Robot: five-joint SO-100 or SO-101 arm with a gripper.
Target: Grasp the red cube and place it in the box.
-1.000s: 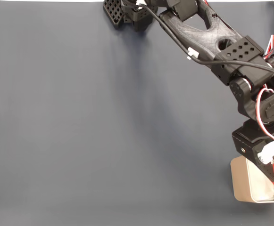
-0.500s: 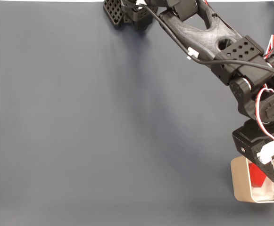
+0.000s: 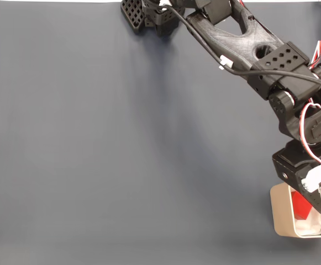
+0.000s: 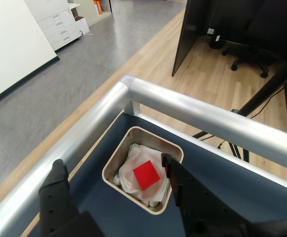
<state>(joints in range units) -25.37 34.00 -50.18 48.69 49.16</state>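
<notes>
The red cube (image 4: 146, 174) lies flat on crumpled white lining inside the beige-white box (image 4: 114, 160), free of the fingers. In the fixed view the box (image 3: 280, 218) sits at the bottom right corner of the table, cut off by the frame edge, and the red cube (image 3: 300, 203) peeks out beneath the black arm. My gripper (image 4: 112, 161) hangs above the box, open, with one black finger (image 4: 56, 183) left of the box and the other finger (image 4: 179, 183) to its right. In the fixed view the gripper (image 3: 320, 200) covers part of the box.
The dark blue-grey table mat (image 3: 121, 143) stretches left of the box. The arm's base (image 3: 149, 14) stands at the top edge. In the wrist view a silver aluminium rail (image 4: 202, 116) borders the table just behind the box, with floor and an office chair beyond.
One second ago the red cube was held between the fingers at the right edge. The gripper has opened and the cube has dropped into the box. The arm has barely moved.
</notes>
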